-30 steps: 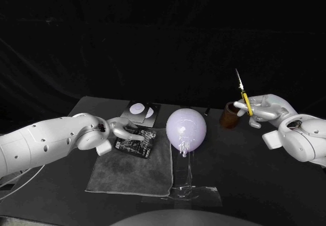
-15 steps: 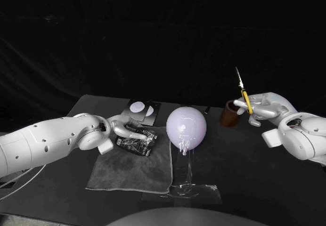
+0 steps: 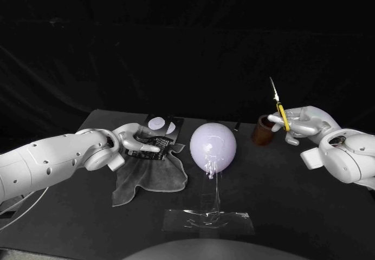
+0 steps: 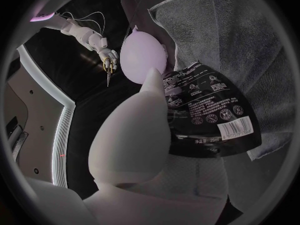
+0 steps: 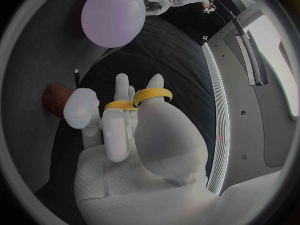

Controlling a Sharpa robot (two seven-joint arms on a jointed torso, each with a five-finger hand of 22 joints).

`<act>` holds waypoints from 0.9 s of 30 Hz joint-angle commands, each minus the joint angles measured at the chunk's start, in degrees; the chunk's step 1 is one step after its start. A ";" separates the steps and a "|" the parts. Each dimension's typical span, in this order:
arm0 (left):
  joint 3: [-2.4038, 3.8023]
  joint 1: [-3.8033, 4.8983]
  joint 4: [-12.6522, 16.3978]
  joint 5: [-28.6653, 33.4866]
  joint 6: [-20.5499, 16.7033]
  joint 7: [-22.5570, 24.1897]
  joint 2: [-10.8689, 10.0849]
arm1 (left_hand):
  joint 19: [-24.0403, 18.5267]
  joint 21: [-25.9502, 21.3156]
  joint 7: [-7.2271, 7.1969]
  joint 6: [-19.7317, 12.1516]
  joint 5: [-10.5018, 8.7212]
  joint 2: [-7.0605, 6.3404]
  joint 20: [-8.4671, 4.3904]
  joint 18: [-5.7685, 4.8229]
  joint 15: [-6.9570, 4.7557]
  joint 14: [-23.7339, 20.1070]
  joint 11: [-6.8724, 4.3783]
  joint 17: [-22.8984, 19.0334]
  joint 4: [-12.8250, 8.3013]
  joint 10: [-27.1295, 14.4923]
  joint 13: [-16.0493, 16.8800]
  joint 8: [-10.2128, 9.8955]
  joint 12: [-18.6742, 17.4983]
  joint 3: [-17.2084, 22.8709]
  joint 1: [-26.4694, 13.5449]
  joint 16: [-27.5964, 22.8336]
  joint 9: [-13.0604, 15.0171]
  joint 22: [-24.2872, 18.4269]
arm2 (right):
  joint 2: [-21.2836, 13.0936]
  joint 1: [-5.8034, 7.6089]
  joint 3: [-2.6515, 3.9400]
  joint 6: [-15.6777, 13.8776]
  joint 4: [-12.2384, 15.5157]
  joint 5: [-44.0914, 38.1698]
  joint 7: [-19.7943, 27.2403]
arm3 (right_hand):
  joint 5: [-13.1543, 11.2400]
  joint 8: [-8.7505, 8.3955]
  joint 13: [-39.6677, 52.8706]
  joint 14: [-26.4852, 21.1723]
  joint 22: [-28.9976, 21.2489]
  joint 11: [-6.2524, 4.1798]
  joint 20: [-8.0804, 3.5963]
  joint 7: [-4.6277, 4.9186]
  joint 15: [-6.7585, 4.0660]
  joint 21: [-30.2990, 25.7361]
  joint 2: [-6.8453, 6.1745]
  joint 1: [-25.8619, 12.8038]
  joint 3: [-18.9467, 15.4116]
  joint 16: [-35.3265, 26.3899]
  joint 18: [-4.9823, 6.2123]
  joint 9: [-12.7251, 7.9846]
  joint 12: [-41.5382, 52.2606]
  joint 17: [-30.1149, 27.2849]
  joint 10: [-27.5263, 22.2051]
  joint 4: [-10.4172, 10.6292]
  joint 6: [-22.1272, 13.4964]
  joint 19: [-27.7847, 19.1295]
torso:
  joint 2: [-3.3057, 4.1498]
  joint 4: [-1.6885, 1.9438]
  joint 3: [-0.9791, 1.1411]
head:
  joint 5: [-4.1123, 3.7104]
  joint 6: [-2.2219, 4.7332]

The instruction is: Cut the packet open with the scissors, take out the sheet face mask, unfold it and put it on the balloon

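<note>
Packet (image 3: 156, 153) now lifted off table, pinched in your left hand (image 3: 134, 140) beside balloon (image 3: 213, 147); grey cloth (image 3: 152, 176) drags up too. Right hand (image 3: 307, 124) still grips scissors (image 3: 279, 111) upright, well apart. Free cloth before cutting.

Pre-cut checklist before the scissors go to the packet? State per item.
1. Packet held: ok. The left hand grips the black packet.
2. Scissors held: ok. The right hand holds the scissors, tips up.
3. Blades open: cannot tell.
4. Cloth free of the packet: not ok. The grey cloth is bunched up at the left hand, apparently caught with the packet.
5. Balloon upright on its clear stand: ok.
6. Path between the hands free: not ok. In the head view the balloon stands between packet and scissors.
</note>
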 commanded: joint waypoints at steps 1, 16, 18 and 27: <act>0.17 0.09 -0.34 -1.47 -0.57 3.64 0.09 | -0.35 0.28 0.60 0.66 -0.08 0.01 0.21 0.87 0.11 1.53 0.12 0.62 0.04 0.16 0.07 0.49 0.05 -0.40 0.44 0.40 0.24 0.12 | -0.02 0.05 0.06 1.07 0.07 -0.42 0.59 | 0.13 -0.25 -0.07 1.99 4.47 0.22 0.36 0.36 0.40 -0.31 2.25 2.34 -1.61 0.09 0.77 -0.06 -0.05 0.05 0.21 -0.26 -0.19 0.22 | -0.01 0.05 0.03 | -0.12 -0.17; 0.28 0.09 -0.17 -0.37 0.17 7.13 0.43 | 9.20 3.32 0.04 6.88 -0.12 1.79 0.44 0.09 -0.39 23.43 -0.31 8.24 -0.28 11.80 1.00 3.94 4.06 -1.25 -0.52 8.10 1.55 1.92 | 0.09 0.04 0.06 1.44 -0.01 -0.45 0.44 | 0.12 -0.37 -0.15 2.01 4.53 0.26 0.39 0.41 0.44 -0.13 2.22 2.31 -1.60 0.12 0.74 -0.14 -0.22 0.14 0.13 -0.26 -0.23 0.30 | -0.08 -0.01 0.13 | -0.17 0.02; 0.29 0.08 -0.07 0.32 -1.01 8.78 0.39 | 10.02 3.53 -0.30 7.81 -0.11 2.23 0.31 0.21 -0.79 24.46 -0.55 8.49 -0.41 13.07 0.95 4.36 4.40 -1.26 -0.15 8.76 1.57 2.03 | 0.10 0.04 0.06 1.53 -0.04 -0.45 0.42 | 0.12 -0.37 -0.15 2.01 4.53 0.26 0.39 0.41 0.44 -0.13 2.22 2.31 -1.60 0.12 0.74 -0.14 -0.22 0.14 0.13 -0.26 -0.23 0.30 | -0.05 0.00 0.11 | -0.20 0.08; 1.27 0.18 2.02 2.04 -1.20 11.15 -1.38 | 0.19 0.71 -0.13 7.60 -0.11 1.77 0.56 -0.13 -0.70 20.97 -0.50 7.58 -0.26 13.83 0.34 3.82 3.29 -2.44 -0.93 7.54 0.79 0.26 | 0.15 0.03 0.06 1.73 -0.24 -0.45 0.34 | 0.12 -0.39 -0.16 2.02 4.59 0.27 0.40 0.41 0.45 0.04 2.23 2.31 -1.59 0.13 0.70 -0.16 -0.25 0.16 0.14 -0.26 -0.23 0.37 | -0.09 0.03 0.09 | -0.29 0.14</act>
